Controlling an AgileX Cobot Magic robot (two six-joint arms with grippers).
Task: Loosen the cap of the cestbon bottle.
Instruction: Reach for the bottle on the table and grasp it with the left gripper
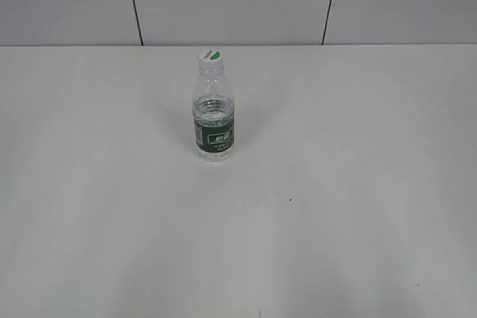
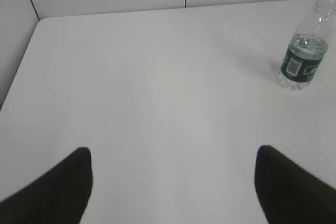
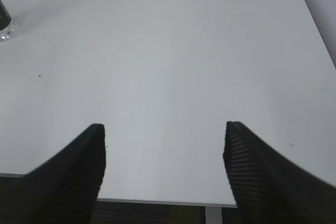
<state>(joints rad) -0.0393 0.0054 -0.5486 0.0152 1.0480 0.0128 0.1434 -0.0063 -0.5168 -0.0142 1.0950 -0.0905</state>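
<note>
A bare white desk held the cestbon bottle upright toward its far middle, cap on. Both arms' jaws stood apart, well away; approach seemed next: one gripping the body, the other the cap.

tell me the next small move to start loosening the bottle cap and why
Probably bring the left gripper toward the cestbon bottle to steady its body. The bottle stands upright and alone on the table, the cap seated on top; both grippers are open and far from it. The right gripper could then come for the cap.
</note>
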